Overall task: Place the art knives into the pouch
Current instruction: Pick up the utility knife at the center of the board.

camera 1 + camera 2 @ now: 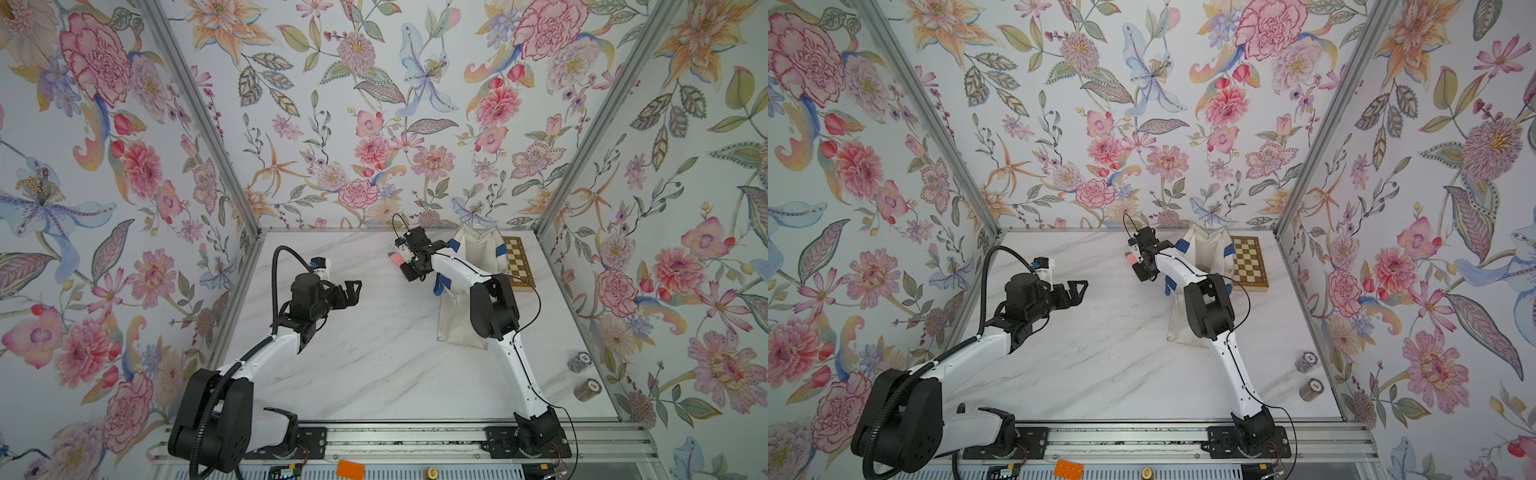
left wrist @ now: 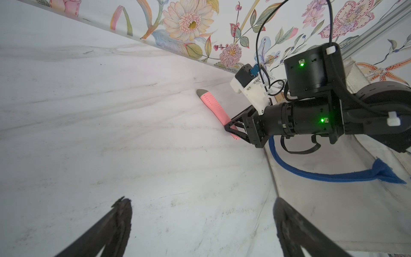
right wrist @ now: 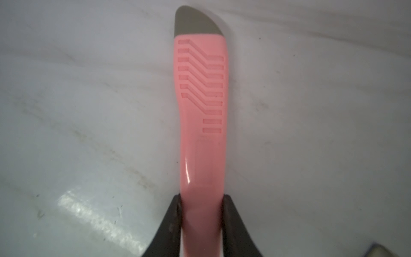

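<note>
Art knife [image 3: 201,106], pink with a grey tip, lies flat on the marble surface [image 1: 374,353]. It runs straight out ahead of the right end effector [image 3: 201,198], whose fingers [image 3: 175,213] press against both flanks of the handle's rear end. The pinch across the narrow width, far from the tip, probably keeps the blade end clear and gives a firm hold for a lift.

The pouch [image 1: 478,249] sits just behind this end effector, under the right arm, with a blue strap [image 2: 311,175] trailing beside it. That makes for a short carry, though I cannot tell how wide the mouth gapes.

The left end effector [image 2: 200,200] hangs spread wide and empty, well apart, facing the knife and perhaps ready to hold the pouch open. A chequered board [image 1: 517,262] lies beyond the pouch.
</note>
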